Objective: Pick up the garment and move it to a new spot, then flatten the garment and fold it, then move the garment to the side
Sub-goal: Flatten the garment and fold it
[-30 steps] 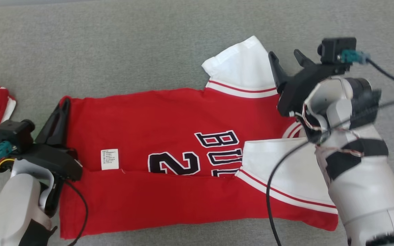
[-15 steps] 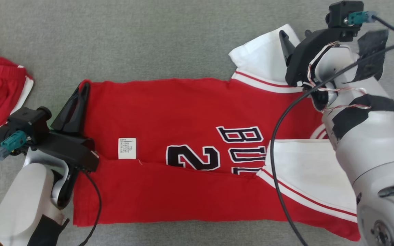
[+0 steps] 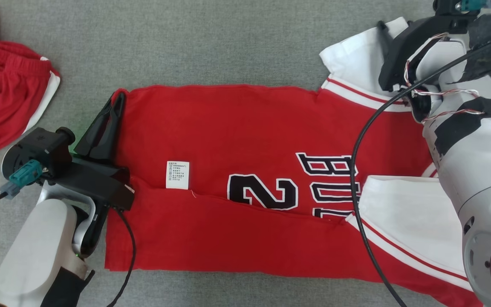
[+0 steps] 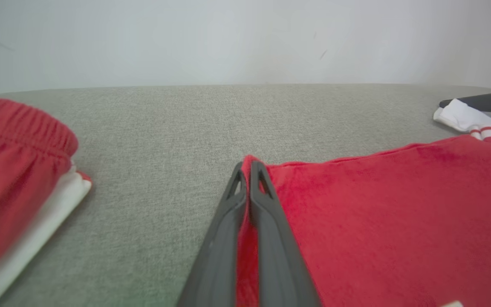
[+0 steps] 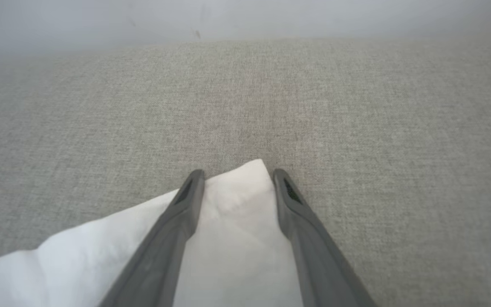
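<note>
Grey woven desk (image 3: 228, 42) top, pale wall behind. Red jersey (image 3: 237, 128) lies flat on it, to the right of the red shorts (image 3: 2, 106) and clear of them, with grey showing between.

Jersey look: red body, white sleeves with red-and-white striped trim, black white-edged letters and numerals, small white care label (image 3: 177, 175) toward the shorts-side end. The near long edge is folded up over the body, and the fold line cuts across the lower part of the print.

Long axis runs straight away from the shorts: hem end faces them, sleeve end points away. Far sleeve (image 3: 352, 59) sticks out on the far side at the end away from the shorts. Near sleeve (image 3: 403, 217) lies folded onto the body.

Left tool (image 4: 247, 164): fingers closed together, red cloth pinched between them at the far hem corner, the jersey corner nearest the shorts.

Right tool (image 5: 237, 172): fingers spread apart, straddling the far sleeve's corner, white cloth between them, nothing clamped.
</note>
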